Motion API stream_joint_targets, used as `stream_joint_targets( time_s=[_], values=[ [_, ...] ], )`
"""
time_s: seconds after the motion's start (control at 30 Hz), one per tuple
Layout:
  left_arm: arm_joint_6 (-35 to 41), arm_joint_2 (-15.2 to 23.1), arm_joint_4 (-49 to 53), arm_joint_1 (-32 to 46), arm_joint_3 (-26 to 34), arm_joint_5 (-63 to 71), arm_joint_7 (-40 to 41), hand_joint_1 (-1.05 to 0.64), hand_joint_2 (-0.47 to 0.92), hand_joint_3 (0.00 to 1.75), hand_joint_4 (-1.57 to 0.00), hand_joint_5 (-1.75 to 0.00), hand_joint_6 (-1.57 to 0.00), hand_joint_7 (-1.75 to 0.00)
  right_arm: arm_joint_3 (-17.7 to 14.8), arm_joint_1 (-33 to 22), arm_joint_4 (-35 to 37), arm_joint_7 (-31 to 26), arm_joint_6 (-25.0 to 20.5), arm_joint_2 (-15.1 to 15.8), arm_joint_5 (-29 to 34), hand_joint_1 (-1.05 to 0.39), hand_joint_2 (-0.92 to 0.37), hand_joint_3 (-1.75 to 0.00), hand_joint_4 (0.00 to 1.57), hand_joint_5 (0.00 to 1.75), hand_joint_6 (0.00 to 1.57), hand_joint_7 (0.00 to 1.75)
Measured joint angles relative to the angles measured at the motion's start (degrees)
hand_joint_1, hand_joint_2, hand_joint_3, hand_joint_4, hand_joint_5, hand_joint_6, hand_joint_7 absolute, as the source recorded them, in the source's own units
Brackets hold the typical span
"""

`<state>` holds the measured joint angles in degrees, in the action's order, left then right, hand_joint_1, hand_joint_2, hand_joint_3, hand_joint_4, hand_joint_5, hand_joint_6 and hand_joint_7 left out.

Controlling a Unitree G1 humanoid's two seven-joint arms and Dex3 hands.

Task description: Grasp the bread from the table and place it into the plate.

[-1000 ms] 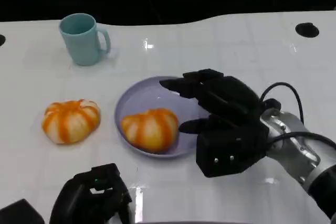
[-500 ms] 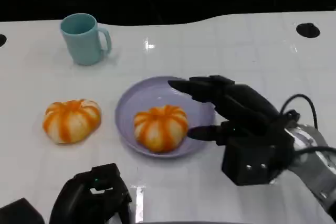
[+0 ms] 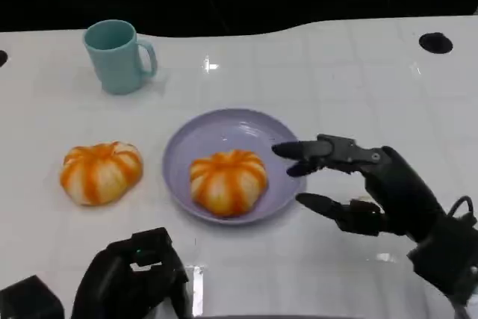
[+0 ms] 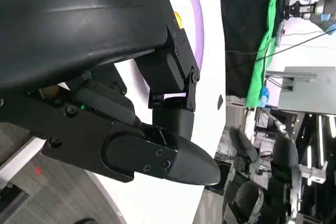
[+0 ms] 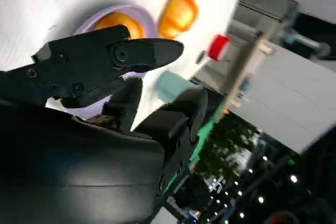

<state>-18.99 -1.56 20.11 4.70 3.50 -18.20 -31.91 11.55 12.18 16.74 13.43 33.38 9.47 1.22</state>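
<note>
Partly cropped: left robot hand [image 3: 138, 278], lower frame edge.

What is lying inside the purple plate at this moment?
One orange-and-white striped bread lies in the plate, toward its near side. The plate surface beneath the bread is covered. A second bread sits on the table, outside the plate.

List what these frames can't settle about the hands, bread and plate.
- Left hand: head view's bottom edge cuts it off; finger pose unclear.
- Plate: the bread in the plate hides its middle.
- Mug: inside hidden by its wall.
- Right hand: wrist cut by frame edge.
</note>
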Motion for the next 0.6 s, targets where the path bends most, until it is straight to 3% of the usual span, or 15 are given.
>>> stream_joint_targets(
  time_s=[0.1,0.2,0.43,0.6],
  values=[
    [0.00,-0.01,0.08,-0.02,0.00,-0.03,0.00,-0.92,0.92,0.11,-1.21,-1.35,-1.07,-1.19,-1.11,-1.64,-0.19,1.18,2.05,0.04,-1.41,-0.19,-0.47,-1.18,0.72,1.55,0.80,1.14],
    [0.00,-0.02,0.19,-0.19,-0.02,-0.12,0.00,-0.92,0.92,0.12,-1.21,-1.35,-1.08,-1.19,-2.22,-3.88,-1.11,2.48,3.65,0.30,-1.90,-0.20,-0.42,-1.30,0.75,1.63,0.84,1.27],
    [-0.08,-0.01,0.67,-0.61,0.06,-0.23,-0.07,-0.92,0.92,0.14,-1.22,-1.36,-1.08,-1.19,-4.31,-8.32,-2.44,4.58,4.71,0.80,-3.87,-0.19,-0.42,-1.31,0.77,1.69,0.81,1.43],
    [-0.09,0.12,0.73,-0.97,0.29,-0.28,-0.07,-0.92,0.92,0.12,-1.21,-1.36,-1.07,-1.19,-4.85,-11.93,-3.12,7.86,4.63,0.79,-7.74,-0.26,-0.52,-1.14,0.75,1.74,0.76,1.51]
  ],
)
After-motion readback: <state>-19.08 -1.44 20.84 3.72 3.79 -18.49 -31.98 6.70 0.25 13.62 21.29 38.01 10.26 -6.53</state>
